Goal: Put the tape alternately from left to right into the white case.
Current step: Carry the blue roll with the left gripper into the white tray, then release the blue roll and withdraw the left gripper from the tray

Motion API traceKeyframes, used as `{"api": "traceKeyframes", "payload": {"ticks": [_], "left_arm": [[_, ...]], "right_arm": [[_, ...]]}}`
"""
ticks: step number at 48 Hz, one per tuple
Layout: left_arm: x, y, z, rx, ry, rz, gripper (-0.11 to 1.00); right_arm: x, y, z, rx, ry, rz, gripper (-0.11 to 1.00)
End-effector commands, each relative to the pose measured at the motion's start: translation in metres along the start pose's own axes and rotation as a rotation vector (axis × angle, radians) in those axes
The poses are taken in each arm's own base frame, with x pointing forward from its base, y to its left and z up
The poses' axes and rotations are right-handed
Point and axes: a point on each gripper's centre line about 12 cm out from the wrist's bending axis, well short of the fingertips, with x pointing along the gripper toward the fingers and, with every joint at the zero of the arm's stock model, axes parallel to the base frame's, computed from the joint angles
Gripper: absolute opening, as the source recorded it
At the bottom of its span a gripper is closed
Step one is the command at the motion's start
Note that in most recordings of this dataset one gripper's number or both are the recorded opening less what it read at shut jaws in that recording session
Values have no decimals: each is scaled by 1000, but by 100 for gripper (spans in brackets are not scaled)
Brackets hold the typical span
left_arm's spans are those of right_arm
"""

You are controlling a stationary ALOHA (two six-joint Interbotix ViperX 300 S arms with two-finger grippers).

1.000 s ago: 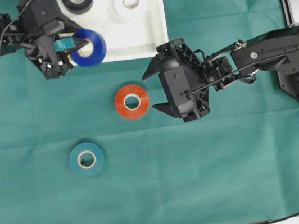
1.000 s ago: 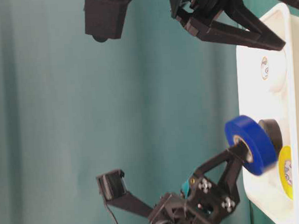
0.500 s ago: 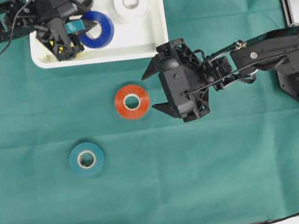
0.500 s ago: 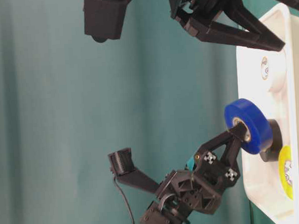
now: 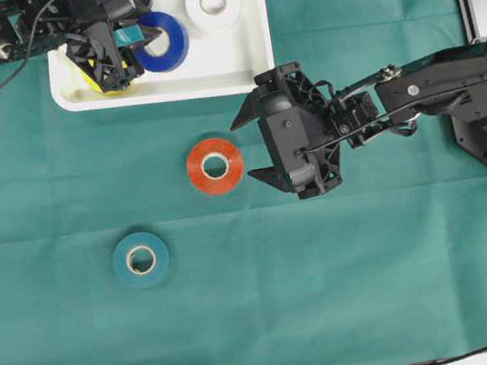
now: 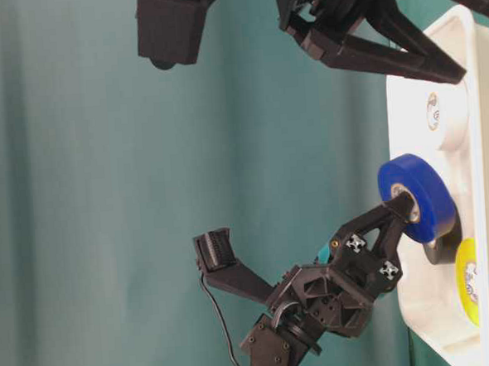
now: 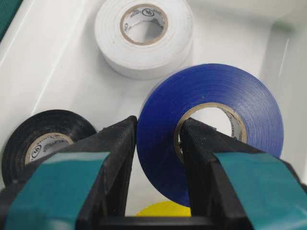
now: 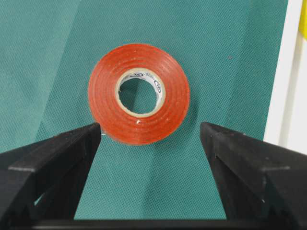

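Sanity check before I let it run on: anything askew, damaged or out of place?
Nothing stands out. The blue roll is tilted only because the left gripper holds it over the white case; the red roll and teal roll lie flat.

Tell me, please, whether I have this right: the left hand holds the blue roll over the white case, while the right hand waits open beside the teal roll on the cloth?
One detail is wrong: the right hand waits open at the red roll, not the teal roll, as the right wrist view shows. The left hand does hold the blue roll over the white case.
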Motion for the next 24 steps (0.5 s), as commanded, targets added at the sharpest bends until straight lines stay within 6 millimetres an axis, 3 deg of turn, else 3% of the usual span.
{"api": "traceKeyframes", "payload": {"ticks": [1,9,19,21,24], "left_arm": [[-3,2,15,-3,-47,5,27],[-3,2,14,-9,-46,5,29],[-3,2,14,-10,-44,5,87],[-3,2,14,-12,-46,5,93],[-3,1,14,-9,-44,3,92]], "right_arm": [[-3,0,11,2,-35,2,82],[-3,1,11,1,-35,3,82],[-2,1,10,1,-33,3,82],[-2,1,10,1,-32,4,82],[-1,1,10,1,-30,4,82]]}}
